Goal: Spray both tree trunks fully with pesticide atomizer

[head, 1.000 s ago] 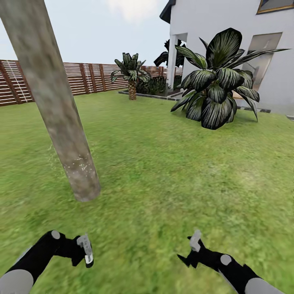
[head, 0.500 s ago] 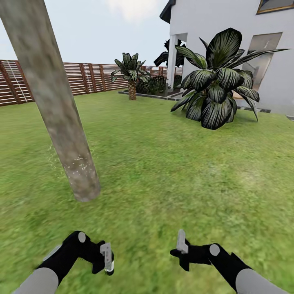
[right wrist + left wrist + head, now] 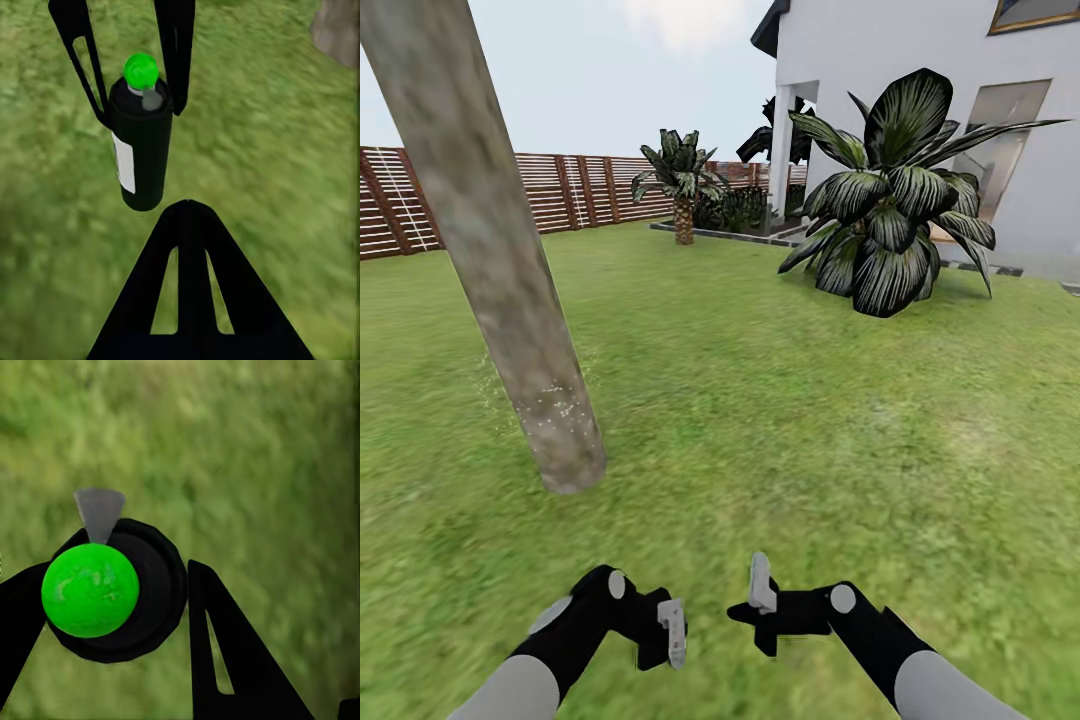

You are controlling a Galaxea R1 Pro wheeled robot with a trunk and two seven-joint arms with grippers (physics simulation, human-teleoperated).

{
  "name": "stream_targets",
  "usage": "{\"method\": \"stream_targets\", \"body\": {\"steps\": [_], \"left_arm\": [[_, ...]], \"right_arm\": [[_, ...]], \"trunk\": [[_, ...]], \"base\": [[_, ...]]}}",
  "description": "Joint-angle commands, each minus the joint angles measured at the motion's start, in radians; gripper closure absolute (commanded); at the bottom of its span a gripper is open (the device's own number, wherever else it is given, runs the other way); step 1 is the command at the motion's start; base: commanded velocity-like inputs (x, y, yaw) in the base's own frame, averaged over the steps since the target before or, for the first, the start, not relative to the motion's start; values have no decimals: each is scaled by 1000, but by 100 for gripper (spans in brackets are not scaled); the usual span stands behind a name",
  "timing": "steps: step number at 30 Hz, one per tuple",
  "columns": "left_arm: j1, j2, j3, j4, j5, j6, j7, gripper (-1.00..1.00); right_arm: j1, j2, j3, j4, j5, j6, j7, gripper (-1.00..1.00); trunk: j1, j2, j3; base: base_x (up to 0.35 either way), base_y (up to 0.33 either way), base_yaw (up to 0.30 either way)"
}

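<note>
The left claw pinches a black cylindrical atomizer with green ball cap: rigid, light, smooth-sided, best gripped mid-body. The right claw looks shut, empty. Mottled grey-brown trunk at eleven o'clock.

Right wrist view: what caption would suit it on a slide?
Left gripper holds a black pesticide atomizer with green top above the lawn.

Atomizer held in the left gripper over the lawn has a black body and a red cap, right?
Not quite: the cap is green, not red, as the left wrist view shows. The rest holds: the black atomizer is held by the left gripper over the lawn.
</note>
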Motion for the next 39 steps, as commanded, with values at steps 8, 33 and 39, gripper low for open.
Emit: {"method": "stream_targets", "body": {"steps": [8, 33, 39], "left_arm": [[-1, -35, -9, -6, -47, 3, -3, 100], [-8, -102, -8, -21, -48, 62, 42, 100], [-14, -110, -7, -24, -47, 62, 42, 100]], "right_arm": [[0, -1, 2, -19, 6, -4, -2, 100], [0, 1, 2, -28, 4, -5, -2, 100], [0, 1, 2, -28, 4, -5, -2, 100]], "trunk": [[0, 0, -1], [0, 0, -1], [0, 0, -1]], "base": [[0, 0, 0], [0, 0, 0], [0, 0, 0]]}}
